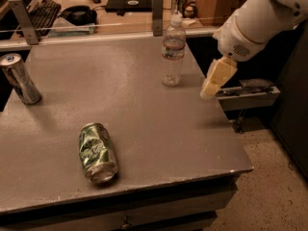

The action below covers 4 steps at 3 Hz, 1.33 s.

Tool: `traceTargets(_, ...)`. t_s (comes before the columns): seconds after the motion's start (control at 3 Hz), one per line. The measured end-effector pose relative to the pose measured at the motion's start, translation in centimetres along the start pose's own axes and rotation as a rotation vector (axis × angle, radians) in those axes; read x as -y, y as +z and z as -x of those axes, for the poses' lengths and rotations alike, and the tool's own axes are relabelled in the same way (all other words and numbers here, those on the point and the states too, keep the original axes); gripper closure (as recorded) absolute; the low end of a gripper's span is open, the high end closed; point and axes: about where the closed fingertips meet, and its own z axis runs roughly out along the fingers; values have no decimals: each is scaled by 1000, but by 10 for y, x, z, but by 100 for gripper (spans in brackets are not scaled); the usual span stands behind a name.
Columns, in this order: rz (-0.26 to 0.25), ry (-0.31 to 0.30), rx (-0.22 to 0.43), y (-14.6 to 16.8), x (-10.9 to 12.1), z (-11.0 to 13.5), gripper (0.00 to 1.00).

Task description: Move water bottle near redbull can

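Observation:
The water bottle stands upright near the table's far right, clear and ribbed with a white cap and a pale label band. The redbull can stands at the table's left edge, slim and silver-grey. My gripper hangs from the white arm at the right, over the table's right edge. It is right of the bottle and a little nearer to me, apart from it and holding nothing that I can see.
A dented green-and-silver can lies on its side at the front left of the grey table. A rail with posts runs along the far edge. A desk with a keyboard lies beyond. A metal bracket sits right of the table.

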Motion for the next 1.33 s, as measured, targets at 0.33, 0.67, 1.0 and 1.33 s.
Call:
traceTargets(0.33,-32,45,117,33,37,18,0)
traceTargets(0.67,-28,128,321,59,65,37,0)
traceTargets(1.0,-11,178,444,67,72,49,0)
traceTargets(1.33,39,218,556,76,61,66,0)
